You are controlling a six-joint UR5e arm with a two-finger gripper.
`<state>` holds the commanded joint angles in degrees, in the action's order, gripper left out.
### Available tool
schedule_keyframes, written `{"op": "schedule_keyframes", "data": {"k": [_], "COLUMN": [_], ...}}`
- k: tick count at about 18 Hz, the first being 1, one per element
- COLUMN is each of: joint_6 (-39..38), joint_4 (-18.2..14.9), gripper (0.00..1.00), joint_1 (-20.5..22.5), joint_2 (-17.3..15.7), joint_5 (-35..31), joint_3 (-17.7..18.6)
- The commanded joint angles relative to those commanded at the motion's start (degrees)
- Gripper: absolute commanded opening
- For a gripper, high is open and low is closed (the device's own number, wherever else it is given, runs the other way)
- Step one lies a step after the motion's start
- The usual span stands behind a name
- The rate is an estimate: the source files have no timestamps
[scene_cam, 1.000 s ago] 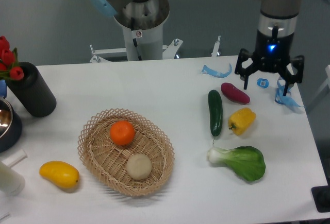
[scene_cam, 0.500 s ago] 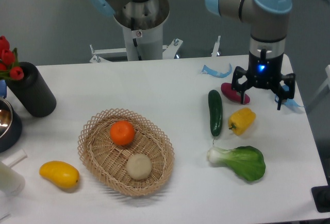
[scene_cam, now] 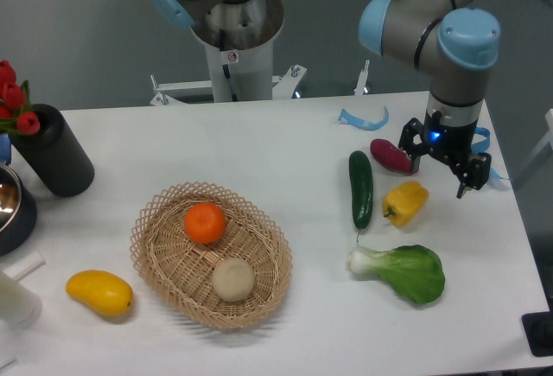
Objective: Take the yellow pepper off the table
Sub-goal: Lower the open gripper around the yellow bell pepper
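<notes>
End effector: the end effector (scene_cam: pixel 437 164) is hanging above the right part of the desk, its dark fingers spread wide and holding nothing; a blue light is glowing on its body.
Yellow pepper: the yellow pepper (scene_cam: pixel 405 202) is lying on the desk, just below and a little left of the end effector, apart from the fingers.
Desk: the white desk (scene_cam: pixel 259 143) is carrying all the produce and the basket.
Cucumber: a dark green cucumber (scene_cam: pixel 360 188) is lying lengthwise just left of the yellow pepper, not touching it.
Purple vegetable: a purple vegetable (scene_cam: pixel 390 156) is sitting above the yellow pepper, partly behind the left finger of the end effector.
Bok choy: a bok choy (scene_cam: pixel 403 270) is resting below the yellow pepper, near the front right of the desk.
Basket: a wicker basket (scene_cam: pixel 164 259) is standing in the middle left, holding an orange (scene_cam: pixel 206 223) and a pale round item (scene_cam: pixel 232 278).
Mango-like fruit: a smooth yellow-orange fruit (scene_cam: pixel 99 293) is lying left of the basket, well apart from the yellow pepper.
Black cylinder: a black cylinder (scene_cam: pixel 57 153) is standing at the left edge beside red tulips (scene_cam: pixel 10 91).
</notes>
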<state>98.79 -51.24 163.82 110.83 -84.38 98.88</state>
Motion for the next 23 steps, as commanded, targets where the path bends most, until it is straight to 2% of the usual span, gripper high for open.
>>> {"op": "schedule_keyframes", "data": {"k": [8,23], "joint_6": [0.35,0.26], "joint_4": [0.44,0.61], "gripper": [1.00,1.00], "joint_1": [-0.17,-0.52], "joint_2": [2.81,4.40], "joint_5": [-0.17,-0.09], "joint_3": [0.53,2.37]}}
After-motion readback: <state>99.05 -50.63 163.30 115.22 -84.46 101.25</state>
